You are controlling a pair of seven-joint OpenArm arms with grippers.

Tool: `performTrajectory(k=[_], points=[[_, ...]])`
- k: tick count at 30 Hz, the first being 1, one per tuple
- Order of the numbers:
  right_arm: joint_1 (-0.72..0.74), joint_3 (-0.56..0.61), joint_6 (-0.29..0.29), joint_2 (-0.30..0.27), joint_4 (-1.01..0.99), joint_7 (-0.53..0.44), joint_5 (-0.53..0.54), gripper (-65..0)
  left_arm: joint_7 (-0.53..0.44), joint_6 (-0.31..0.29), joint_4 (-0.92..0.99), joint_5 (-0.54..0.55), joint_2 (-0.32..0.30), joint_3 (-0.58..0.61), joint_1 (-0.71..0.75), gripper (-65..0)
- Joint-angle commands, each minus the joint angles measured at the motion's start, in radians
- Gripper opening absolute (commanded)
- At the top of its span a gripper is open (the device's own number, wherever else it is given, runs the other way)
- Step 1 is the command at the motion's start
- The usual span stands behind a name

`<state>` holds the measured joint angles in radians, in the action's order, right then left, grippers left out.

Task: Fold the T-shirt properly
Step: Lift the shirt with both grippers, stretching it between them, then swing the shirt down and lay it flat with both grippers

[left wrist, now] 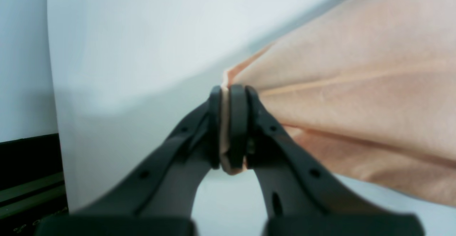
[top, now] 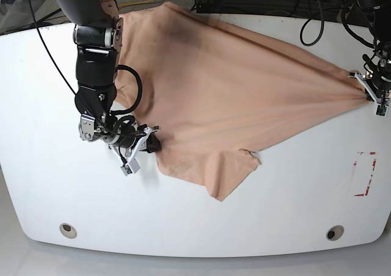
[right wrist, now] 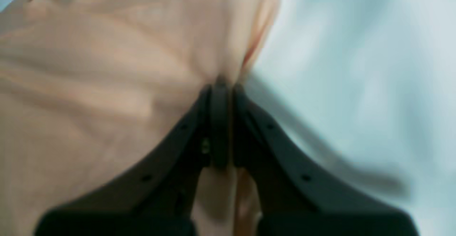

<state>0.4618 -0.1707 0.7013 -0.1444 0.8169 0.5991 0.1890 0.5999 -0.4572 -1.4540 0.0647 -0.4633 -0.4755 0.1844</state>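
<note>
Both grippers, left gripper (left wrist: pixel 229 129) and right gripper (right wrist: pixel 221 125), pinch opposite edges of the T-shirt (top: pixel 232 87), spread unfolded across the white table (top: pixel 49 190); every fold is yet to be made

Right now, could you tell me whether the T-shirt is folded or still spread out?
Spread out, not folded: the T-shirt lies open and wrinkled across the table, pulled between the left hand and right hand.

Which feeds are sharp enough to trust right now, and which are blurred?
Base view: sharp, evenly lit, T-shirt clear. Left wrist: left hand crisp on the cloth, background soft. Right wrist: smeared all over; right hand and fabric edges fuzzy.
</note>
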Motion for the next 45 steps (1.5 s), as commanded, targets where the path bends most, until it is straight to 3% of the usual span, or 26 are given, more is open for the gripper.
performTrajectory(k=[1,10,18,22,36,41,45], points=[[0.035,-0.002,-0.003,-0.021,0.025,0.000,-0.001,-65.0,-0.016,0.008,-0.020,0.001,-0.022,-0.007,-0.016,-65.0],[0.070,0.000,-0.003,-0.073,0.232,0.124,0.000,-65.0,-0.002,0.011,-0.072,-0.001,-0.019,-0.007,-0.133,-65.0],[0.260,0.001,-0.003,-0.105,0.307,0.273,-0.001,-65.0,0.200,0.011,-0.307,-0.001,0.036,-0.007,-0.362,-65.0],[0.394,0.001,-0.003,-0.108,0.305,0.290,-0.001,-65.0,0.268,0.011,-0.370,-0.003,0.036,0.028,-0.520,-65.0],[0.820,0.165,-0.003,-0.176,0.307,0.428,0.004,-65.0,0.294,0.013,-0.296,-0.001,-0.091,0.172,-1.103,-65.0],[0.844,0.162,-0.003,-0.188,0.373,0.508,0.005,-65.0,0.294,0.008,-0.244,0.002,-0.099,0.176,-1.184,-65.0],[0.808,0.161,-0.003,-0.212,0.522,0.589,0.007,-65.0,0.294,0.007,-0.281,0.005,-0.101,0.176,-1.141,-65.0]])
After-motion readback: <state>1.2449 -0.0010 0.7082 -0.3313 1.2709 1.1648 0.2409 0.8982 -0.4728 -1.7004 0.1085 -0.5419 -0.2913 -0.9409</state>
